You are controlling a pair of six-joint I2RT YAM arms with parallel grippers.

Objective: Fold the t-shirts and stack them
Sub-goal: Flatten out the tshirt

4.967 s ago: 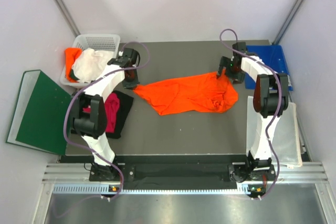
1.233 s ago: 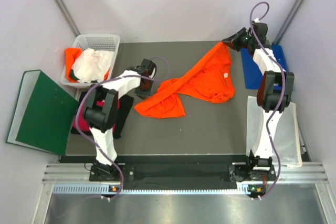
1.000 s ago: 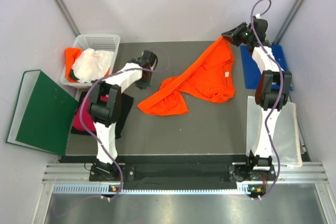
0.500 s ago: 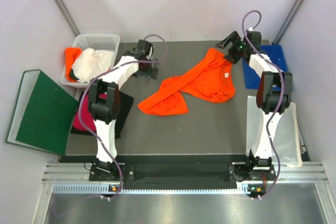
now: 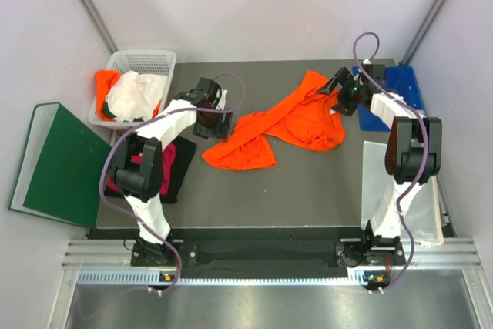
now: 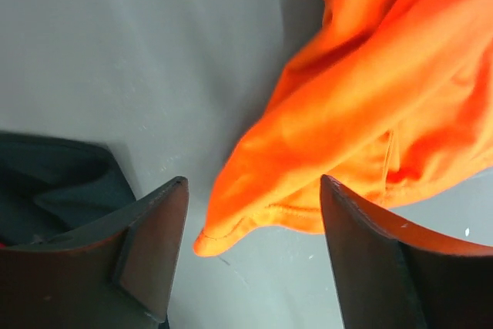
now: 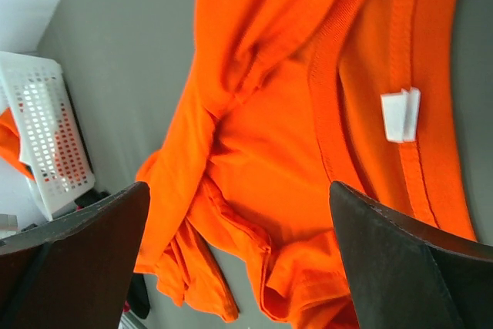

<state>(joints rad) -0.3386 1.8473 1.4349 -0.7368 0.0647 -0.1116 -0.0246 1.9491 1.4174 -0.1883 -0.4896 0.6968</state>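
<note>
1. Your left tool (image 6: 253,190) hangs over the near-left end of the bright orange t-shirt (image 5: 285,121), its jaws apart and gripping nothing. A rounded, hemmed tip of cloth lies on the table between its dark, flat-faced fingers (image 6: 154,244).
2. Your right tool (image 7: 237,186) sits over the shirt's far-right end, by the collar, with its jaws spread wide and empty.
3. The orange shirt lies unfolded mid-table, a rumpled diagonal band running from the left tool up toward the right one. It is bunched into soft ridges, and one flap is doubled over at the near-left.
4. Up close the fabric is a smooth, matte knit. A line of stitching follows the hem, a ribbed band curves round the neck, and a small white label (image 7: 402,113) is sewn inside that band.
5. The table (image 5: 308,190) is a flat, dark grey surface with a faint sheen.
6. A white plastic lattice basket (image 5: 142,59) at the far-left corner holds a crumpled white t-shirt (image 5: 135,94) on top of another orange t-shirt (image 5: 105,82).
7. A magenta t-shirt (image 5: 159,166) lies on a black t-shirt (image 5: 182,163) at the table's left edge, partly hidden by the left arm.
8. A dark green binder (image 5: 54,163) lies off the left edge, and a flat blue folder (image 5: 402,86) lies at the far right.
</note>
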